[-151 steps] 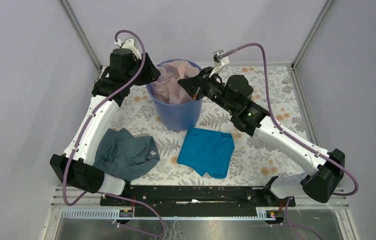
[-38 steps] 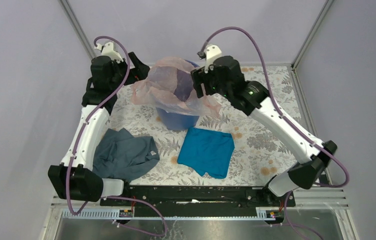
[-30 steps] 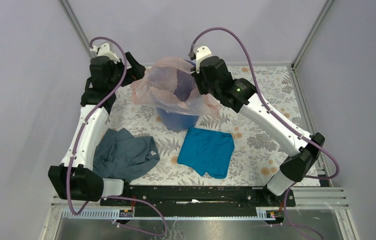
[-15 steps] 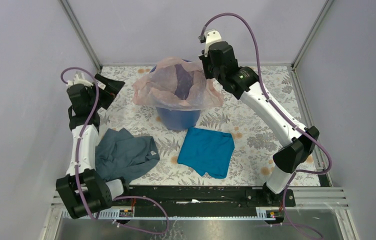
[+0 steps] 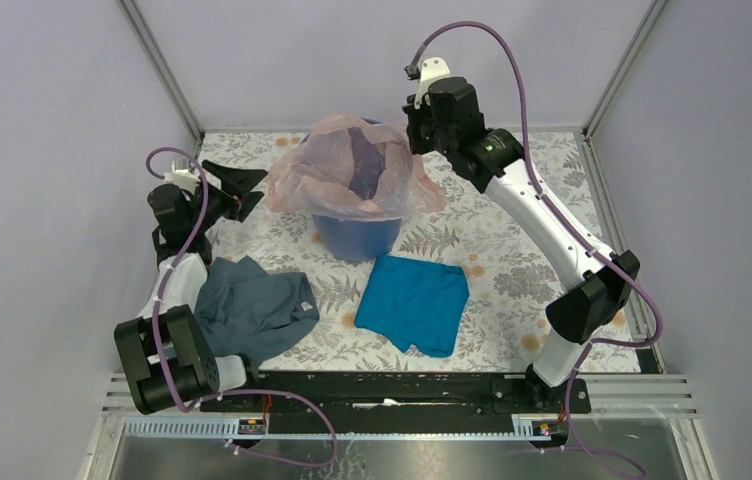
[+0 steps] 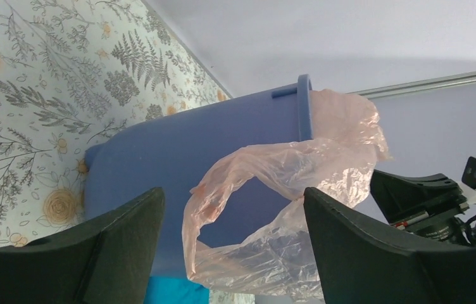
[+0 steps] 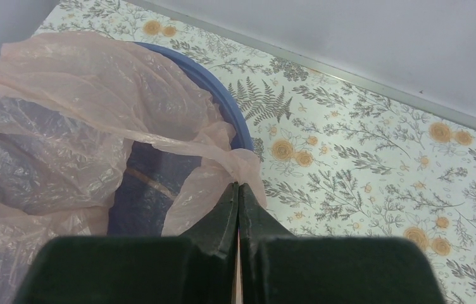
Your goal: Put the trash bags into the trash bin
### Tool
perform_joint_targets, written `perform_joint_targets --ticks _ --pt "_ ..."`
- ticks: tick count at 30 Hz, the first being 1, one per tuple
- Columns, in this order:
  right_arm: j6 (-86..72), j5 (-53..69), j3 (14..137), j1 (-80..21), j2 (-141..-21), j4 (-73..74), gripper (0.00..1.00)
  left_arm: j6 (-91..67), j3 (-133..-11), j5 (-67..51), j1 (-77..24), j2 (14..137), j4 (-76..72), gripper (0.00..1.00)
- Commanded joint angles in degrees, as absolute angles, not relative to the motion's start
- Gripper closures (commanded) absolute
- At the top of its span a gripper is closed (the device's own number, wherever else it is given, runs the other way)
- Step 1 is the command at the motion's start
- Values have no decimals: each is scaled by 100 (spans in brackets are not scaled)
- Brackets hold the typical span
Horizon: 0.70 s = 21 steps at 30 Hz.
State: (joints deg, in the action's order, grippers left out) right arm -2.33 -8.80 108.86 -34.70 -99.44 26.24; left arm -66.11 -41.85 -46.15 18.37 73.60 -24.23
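Observation:
The round blue trash bin [image 5: 357, 236] stands at the table's back middle. A thin pink translucent trash bag [image 5: 327, 180] lines its mouth and drapes over the rim on both sides. My right gripper [image 5: 414, 140] is at the bin's right rim, shut on the bag's edge [image 7: 238, 166]. My left gripper [image 5: 242, 188] is open and empty, pulled back left of the bin; its wrist view shows the bin wall [image 6: 159, 158] and the bag's loose handle loop [image 6: 273, 171] between the spread fingers, not touched.
A teal cloth [image 5: 413, 302] lies in front of the bin. A grey-blue cloth [image 5: 250, 305] lies at front left, beside the left arm. The floral mat [image 5: 512, 260] covers the table; walls close in at the back and sides.
The left gripper let go of the bag and drew back left and down from the bin. The right gripper moved back and right from over the bin's mouth and is now shut on the bag at the right rim.

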Motion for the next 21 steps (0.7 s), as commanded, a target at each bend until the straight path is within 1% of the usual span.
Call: perform_joint_targets --ticks 1,3,4,6,9,14,16,21 --pt "-307 -689 11030 -3399 -9960 2374 100 -6183 -4328 -4584 1793 7217 -2156 21" --pt "-306 -699 11011 -3386 -9943 2365 100 -6030 -4333 -4457 1769 7163 -1900 27" --pt "-305 -697 11000 -3382 -9939 2356 100 -5981 -4330 -4388 1761 7142 -1795 28" --pt "-302 -681 10959 -3374 -9916 2327 100 -5904 -4284 -4300 1744 7082 -1691 27" --pt "-305 -639 10942 -3358 -9895 2317 100 -5899 -4149 -4144 1715 6977 -1654 21" --pt "-325 -526 10946 -3357 -9902 2265 100 -5882 -4278 -4115 1369 7215 -1890 22" --pt "-335 -488 10957 -3358 -9913 2246 100 -5951 -4380 -4124 1246 7454 -2045 27" --pt "-337 -418 10988 -3326 -9952 2218 100 -6081 -4634 -3977 1132 7887 -2273 47"
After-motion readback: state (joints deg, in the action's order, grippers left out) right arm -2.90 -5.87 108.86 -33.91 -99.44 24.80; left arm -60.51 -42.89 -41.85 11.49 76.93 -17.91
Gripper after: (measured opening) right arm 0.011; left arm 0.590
